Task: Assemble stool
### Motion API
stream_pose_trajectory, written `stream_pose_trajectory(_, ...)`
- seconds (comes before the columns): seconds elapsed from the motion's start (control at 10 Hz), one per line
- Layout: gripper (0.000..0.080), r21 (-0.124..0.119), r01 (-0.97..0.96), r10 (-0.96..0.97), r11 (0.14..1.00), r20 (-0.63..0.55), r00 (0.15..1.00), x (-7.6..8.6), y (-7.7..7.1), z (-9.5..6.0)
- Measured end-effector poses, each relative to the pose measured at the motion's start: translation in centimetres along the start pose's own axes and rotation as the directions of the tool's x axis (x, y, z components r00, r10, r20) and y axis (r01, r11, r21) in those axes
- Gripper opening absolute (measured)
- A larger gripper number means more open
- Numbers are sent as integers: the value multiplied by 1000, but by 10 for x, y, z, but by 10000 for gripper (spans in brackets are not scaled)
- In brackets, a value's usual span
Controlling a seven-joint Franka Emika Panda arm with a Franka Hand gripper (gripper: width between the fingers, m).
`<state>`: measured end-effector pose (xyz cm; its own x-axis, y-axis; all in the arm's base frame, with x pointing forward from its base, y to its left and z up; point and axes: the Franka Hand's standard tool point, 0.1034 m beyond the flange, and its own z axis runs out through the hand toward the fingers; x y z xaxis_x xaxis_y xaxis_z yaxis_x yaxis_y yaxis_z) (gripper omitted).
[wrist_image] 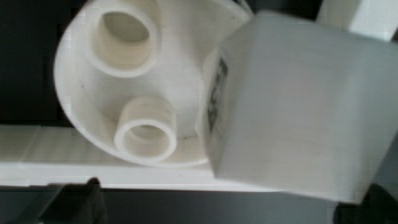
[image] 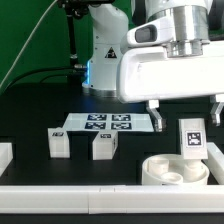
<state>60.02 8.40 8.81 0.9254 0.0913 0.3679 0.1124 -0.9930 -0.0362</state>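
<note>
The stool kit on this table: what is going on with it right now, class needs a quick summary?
The arm's pincer hangs open above the round seat disc, holding nothing. The disc lies sockets up against the front rail, with one leg standing in a socket. Two more legs sit loose in front of the marker board. The other two sockets are empty.

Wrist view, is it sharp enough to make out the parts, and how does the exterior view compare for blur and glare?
Wrist view: soft and close-up, the round seat disc and a white block leg fill the frame with blurred edges, whites nearly washed out. Exterior view: sharper, the tags on the marker board are distinct against the dark table, though the open pincer and arm housing look bright.
</note>
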Motion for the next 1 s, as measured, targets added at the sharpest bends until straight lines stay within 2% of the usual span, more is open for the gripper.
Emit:
stream_pose_trajectory(0.2,649,24,-8,4,1000,169,986,-7,-5,2)
stream_pose_trajectory(0.3,649,40,-41,29,998,252,967,-1,-5,4)
stream_pose_trajectory(0.4,649,41,-50,38,998,249,968,6,-7,7)
stream_pose_trajectory(1.0,649,39,-71,58,997,256,965,4,-6,9)
